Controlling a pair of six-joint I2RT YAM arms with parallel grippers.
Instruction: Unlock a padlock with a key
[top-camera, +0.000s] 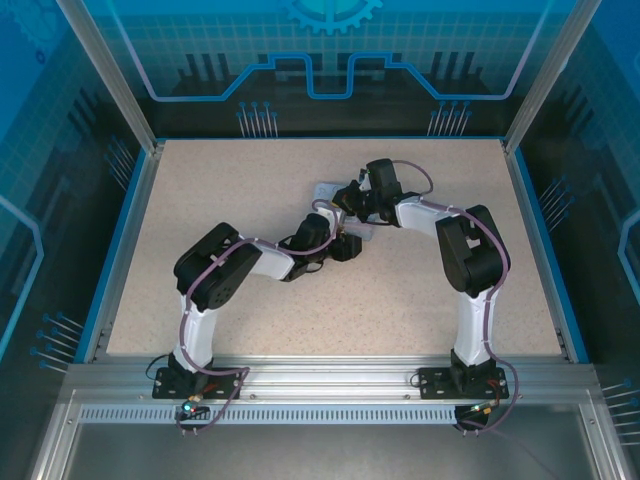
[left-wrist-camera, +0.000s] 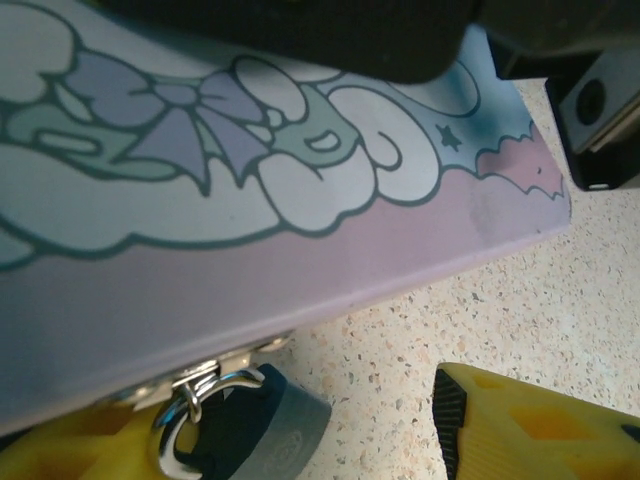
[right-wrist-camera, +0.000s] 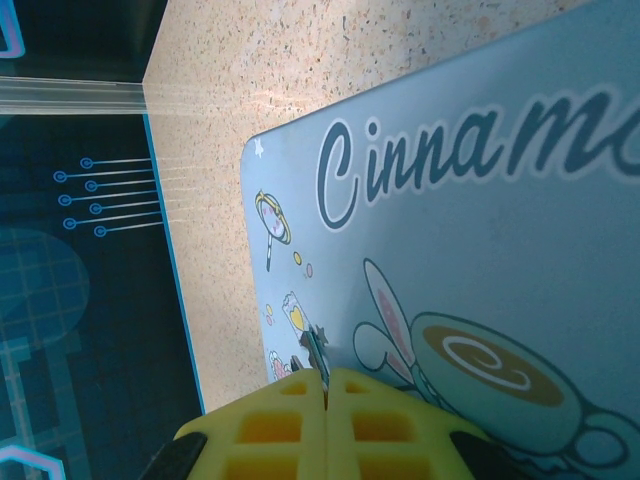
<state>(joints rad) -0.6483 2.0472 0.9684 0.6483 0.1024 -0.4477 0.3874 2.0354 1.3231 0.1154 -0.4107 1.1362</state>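
Note:
The small dark bluish padlock (left-wrist-camera: 255, 430) hangs by its thin shackle from the hasp of a pale blue cartoon tin (left-wrist-camera: 250, 200). It sits between my left gripper's (left-wrist-camera: 290, 435) yellow fingers, which stand open. The padlock rests close to the lower-left finger, and a gap of bare table separates it from the right finger (left-wrist-camera: 530, 425). My right gripper (right-wrist-camera: 327, 378) is shut on the thin key (right-wrist-camera: 318, 348), whose tip sticks out just above the tin's printed lid (right-wrist-camera: 480, 230). In the top view both grippers, left (top-camera: 350, 240) and right (top-camera: 342, 205), meet at the tin (top-camera: 326, 190) mid-table.
The speckled beige table (top-camera: 250, 190) has a blue rim and aluminium posts on all sides. The right arm's dark body (left-wrist-camera: 590, 110) hangs close over the tin's far corner. Free tabletop lies left, right and in front of the tin.

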